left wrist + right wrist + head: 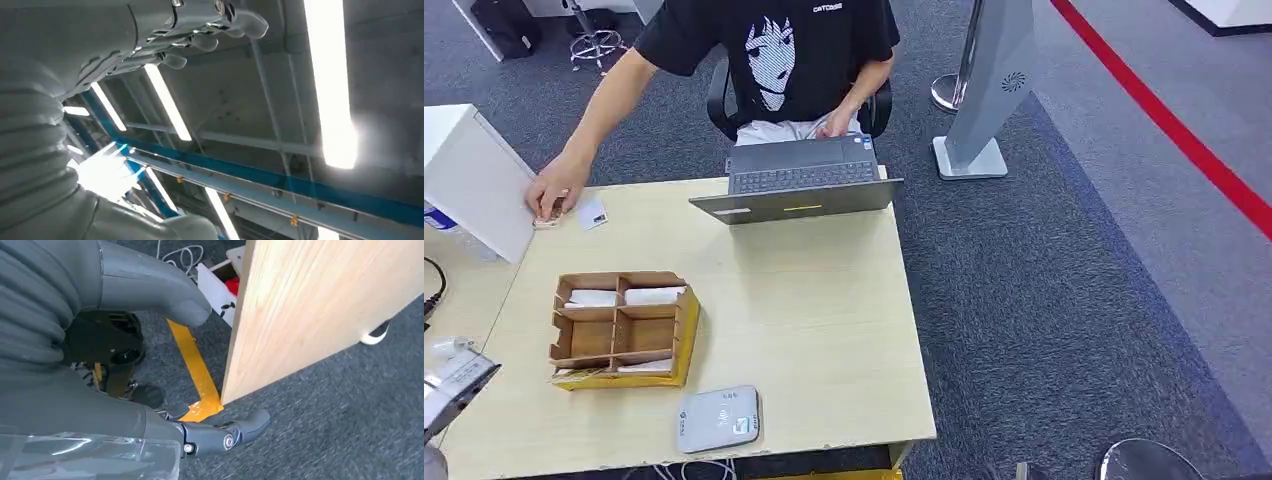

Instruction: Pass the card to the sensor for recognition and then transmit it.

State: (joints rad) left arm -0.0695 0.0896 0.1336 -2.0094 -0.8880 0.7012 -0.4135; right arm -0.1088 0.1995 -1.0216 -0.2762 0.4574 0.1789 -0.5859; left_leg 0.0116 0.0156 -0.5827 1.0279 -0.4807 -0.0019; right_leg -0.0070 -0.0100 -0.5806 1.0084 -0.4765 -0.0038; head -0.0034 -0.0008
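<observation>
A brown cardboard box (686, 330) with several compartments stands on the wooden table (824, 330), with white cards (654, 296) in its far cells. The grey card sensor (718, 419) lies near the table's front edge. Another small card (594, 215) lies at the far left of the table, next to a person's hand (554, 195). My left hand (165, 40) points up at the ceiling, fingers apart and holding nothing; its silver arm (452, 385) shows at the table's left edge. My right hand (100, 405) hangs beside the table's side, thumb and fingers apart, holding nothing.
A person in a black shirt (774, 50) sits behind an open laptop (799, 180) at the far edge. A white box (474, 180) stands at the far left. A grey stand (984, 90) and a red barrier belt (1164, 120) lie to the right.
</observation>
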